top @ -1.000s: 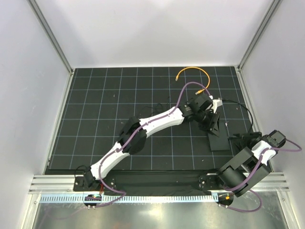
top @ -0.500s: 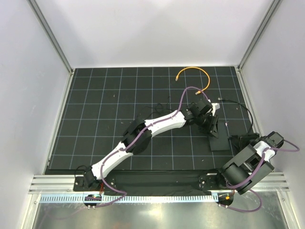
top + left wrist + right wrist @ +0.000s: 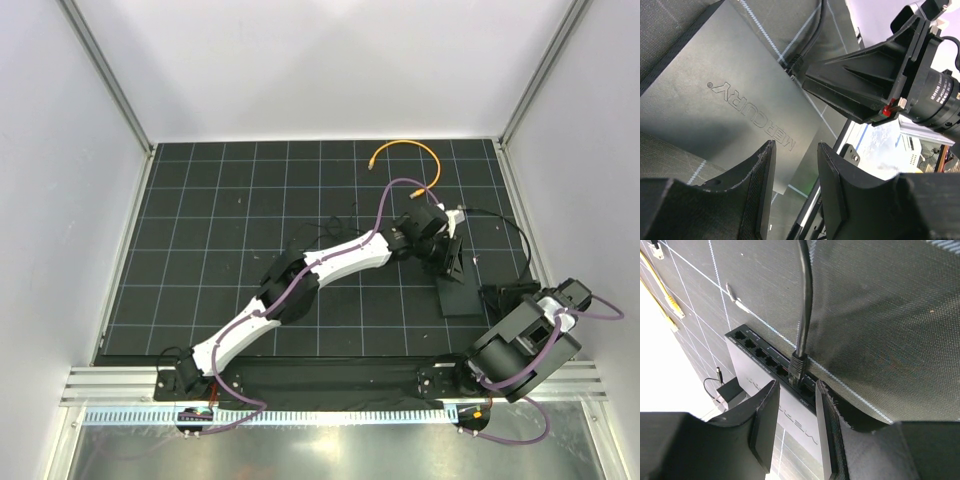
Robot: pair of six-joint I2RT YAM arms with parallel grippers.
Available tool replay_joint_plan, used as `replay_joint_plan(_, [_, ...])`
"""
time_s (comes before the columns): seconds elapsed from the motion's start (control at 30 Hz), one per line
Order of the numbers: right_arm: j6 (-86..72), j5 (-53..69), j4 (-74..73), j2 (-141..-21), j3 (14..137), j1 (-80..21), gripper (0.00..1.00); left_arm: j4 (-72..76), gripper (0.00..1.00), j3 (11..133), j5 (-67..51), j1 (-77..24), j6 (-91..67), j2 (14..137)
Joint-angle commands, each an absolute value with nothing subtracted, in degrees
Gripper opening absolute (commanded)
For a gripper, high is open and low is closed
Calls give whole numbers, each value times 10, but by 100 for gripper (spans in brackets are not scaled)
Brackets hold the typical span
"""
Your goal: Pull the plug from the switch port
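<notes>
The switch (image 3: 462,298) is a flat black box marked MERCURY on the mat at the right; it also shows in the left wrist view (image 3: 735,100). A black plug (image 3: 797,367) on a black cable (image 3: 804,295) sits in one port of the row on its edge (image 3: 760,354). My right gripper (image 3: 796,390) is open and empty, its jaws a short way off the plug and lined up either side of it; it shows in the top view (image 3: 497,294). My left gripper (image 3: 796,150) is open and empty over the switch's top face, seen from above (image 3: 452,265).
A yellow cable (image 3: 405,152) loops at the back of the mat. A small black adapter block (image 3: 730,390) on thin wire lies beside the switch. The black cable (image 3: 512,235) curves along the mat's right edge, close to the right wall.
My right arm has folded and brought its gripper closer to the switch's port edge. My left gripper has shifted slightly over the switch.
</notes>
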State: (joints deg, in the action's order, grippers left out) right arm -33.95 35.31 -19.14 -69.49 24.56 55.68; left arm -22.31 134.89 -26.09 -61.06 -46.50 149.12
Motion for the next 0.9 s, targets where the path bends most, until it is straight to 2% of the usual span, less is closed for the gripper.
replay_joint_plan(0.0, [-353, 372, -160, -688, 230, 560, 42, -194, 43, 1371, -261, -611, -475, 1502])
replay_joint_plan(0.87, [-358, 381, -147, -713, 224, 560, 37, -173, 42, 1365, -273, -611, -503, 1518])
